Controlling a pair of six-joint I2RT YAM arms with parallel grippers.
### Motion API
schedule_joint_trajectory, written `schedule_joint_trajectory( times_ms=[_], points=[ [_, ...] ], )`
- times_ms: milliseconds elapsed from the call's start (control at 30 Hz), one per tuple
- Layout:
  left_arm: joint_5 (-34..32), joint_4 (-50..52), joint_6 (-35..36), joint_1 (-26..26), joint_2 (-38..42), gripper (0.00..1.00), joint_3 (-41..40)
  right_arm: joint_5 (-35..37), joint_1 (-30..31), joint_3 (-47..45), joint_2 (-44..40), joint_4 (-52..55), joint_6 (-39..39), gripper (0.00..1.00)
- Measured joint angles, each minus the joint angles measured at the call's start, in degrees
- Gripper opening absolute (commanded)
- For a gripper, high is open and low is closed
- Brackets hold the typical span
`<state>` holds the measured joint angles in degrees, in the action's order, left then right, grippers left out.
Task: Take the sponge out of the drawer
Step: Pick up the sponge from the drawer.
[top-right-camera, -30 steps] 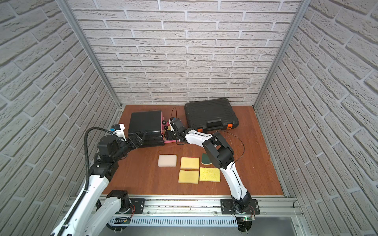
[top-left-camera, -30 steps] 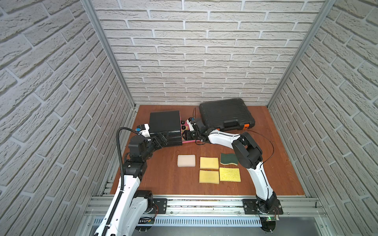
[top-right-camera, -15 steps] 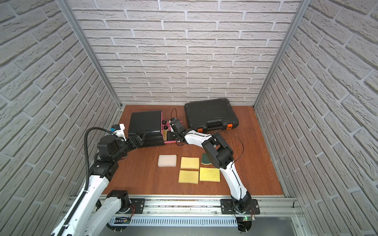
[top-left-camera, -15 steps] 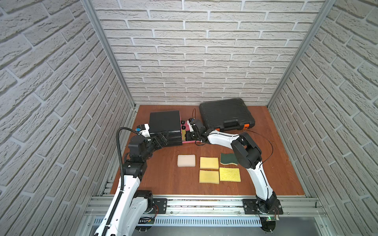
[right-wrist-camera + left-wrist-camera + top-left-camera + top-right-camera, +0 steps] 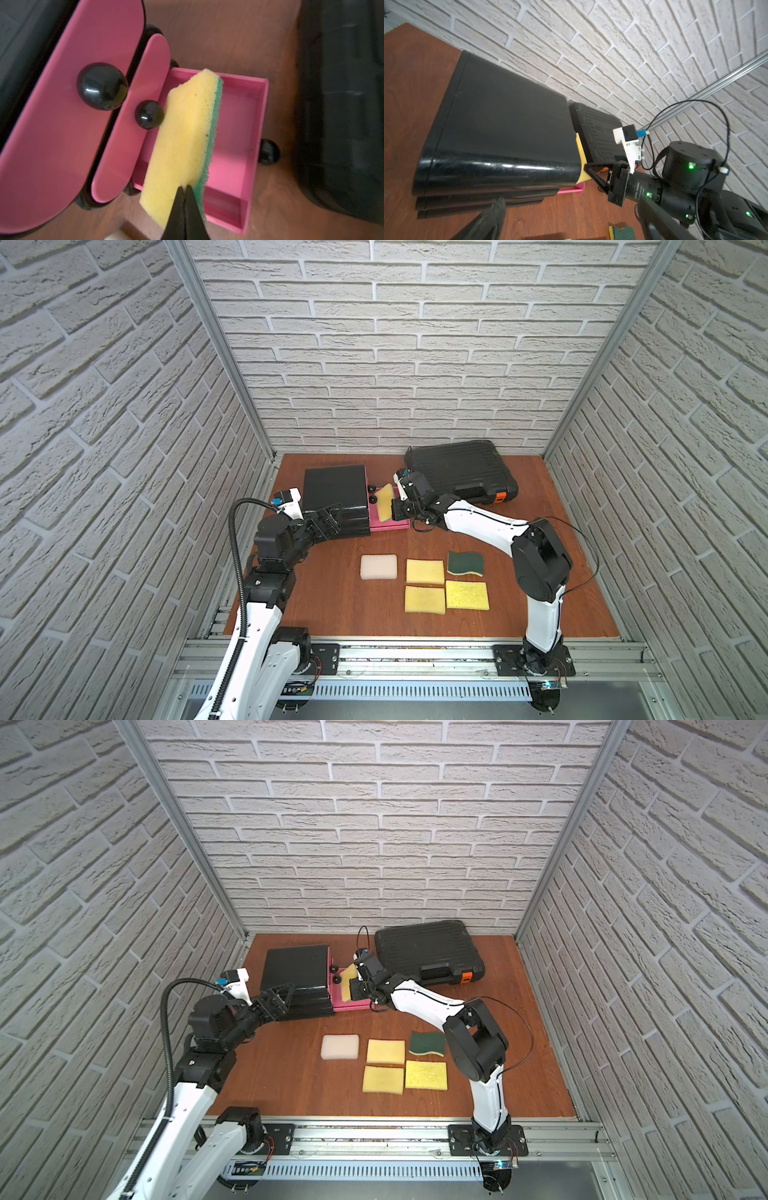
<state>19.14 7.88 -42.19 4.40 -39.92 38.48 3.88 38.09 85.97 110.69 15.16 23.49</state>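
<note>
Sponge (image 5: 187, 135), yellow with a green scouring layer, was pinched at one end by the right end effector (image 5: 184, 188), whose jaws were clenched narrowly on its edge. It was held tilted on its side over the pulled-out pink drawer (image 5: 262, 124), with the yellow face turned toward the pink drawer fronts and black knobs (image 5: 102, 86) beside it. Whether it touched the drawer floor could not be told. In both top views the sponge (image 5: 385, 499) (image 5: 348, 979) was seen between the black drawer unit (image 5: 334, 489) and a closed black tool case (image 5: 457, 470).

The left end effector (image 5: 276, 999) was released, its jaws spread wide and nothing gripped. It was placed close against the near side of the drawer unit; contact could not be judged.

Five other sponges were laid flat on the brown surface (image 5: 332, 605), well apart from the drawer: a white one (image 5: 378, 566), three yellow ones (image 5: 424, 571) (image 5: 424, 599) (image 5: 466, 595) and a dark green one (image 5: 465, 563).
</note>
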Motion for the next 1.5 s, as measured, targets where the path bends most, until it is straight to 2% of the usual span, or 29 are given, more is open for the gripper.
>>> schedule_joint_trajectory(
  times_ms=[133,267,400,533,733,800,900,1000,1100,1133,1200,1233,1267,1300,1333,1367,1433,1500],
  points=[
    [2.91,-0.15,-0.11,0.17,-1.9,0.98,2.45,4.28,-0.02,-2.75,-5.62,3.5,-3.04,0.03],
    [7.54,-0.48,0.22,1.66,-6.54,0.97,4.26,3.08,-0.11,-7.63,-13.55,6.8,-7.87,0.03],
    [11.04,0.39,2.84,5.92,-11.98,0.96,5.97,-4.28,-0.28,-9.73,-21.22,9.7,-14.14,0.03],
    [12.98,2.49,7.48,11.5,-16.85,0.94,10.21,-15.13,-0.72,-10.19,-26.36,11.5,-20.55,0.03],
    [13.84,3.54,12.13,14.1,-21.09,0.91,12.15,-26.03,-0.76,-11.21,-27.06,13.77,-25.92,0.03],
    [13.9,4.26,13.03,14.36,-21.77,0.87,12.15,-28.06,-0.76,-11.21,-26.51,14.43,-26.67,0.03],
    [13.94,4.72,14.16,14.88,-22.73,0.72,12.15,-30.21,-0.76,-11.21,-25.64,14.67,-27.32,0.03],
    [14.29,4.5,14.43,15.96,-23.3,0.42,11.69,-31.21,-0.76,-11.21,-24.9,14.69,-27.41,0.03],
    [13.86,3.65,14.47,17.53,-23.17,0.06,9.77,-31.32,-0.83,-11.21,-24.52,15.3,-27.39,0.03],
    [13.29,3.43,14.29,17.97,-22.95,0.0,8.76,-31.34,-0.85,-11.21,-24.48,15.98,-27.36,0.03],
    [12.17,2.67,13.75,19.26,-22.12,0.0,6.58,-31.63,-1.05,-11.21,-24.37,16.37,-27.32,0.03],
    [11.28,2.34,12.98,20.09,-21.42,0.0,5.38,-31.82,-1.18,-11.21,-24.33,16.72,-27.19,0.07],
    [10.32,2.21,12.35,20.83,-20.65,0.0,4.44,-31.91,-1.2,-11.21,-24.33,16.92,-26.95,0.14],
    [9.2,2.21,11.58,21.64,-19.8,0.0,3.61,-31.93,-1.2,-11.28,-24.33,16.74,-26.53,0.16],
    [7.91,2.23,10.54,22.91,-18.51,0.0,2.51,-31.74,-1.18,-11.41,-24.33,15.85,-26.45,0.22],
    [6.58,2.23,9.73,24.15,-17.14,0.0,1.49,-31.36,-1.18,-11.56,-24.33,15.04,-25.88,0.35],
    [3.5,2.43,7.45,26.53,-14.1,0.0,-0.59,-30.01,-1.18,-12.41,-24.44,13.49,-25.0,0.45],
    [-0.5,2.95,5.57,28.76,-11.08,0.0,-2.51,-27.71,-1.18,-13.84,-24.81,12.41,-23.69,0.49]
  ],
)
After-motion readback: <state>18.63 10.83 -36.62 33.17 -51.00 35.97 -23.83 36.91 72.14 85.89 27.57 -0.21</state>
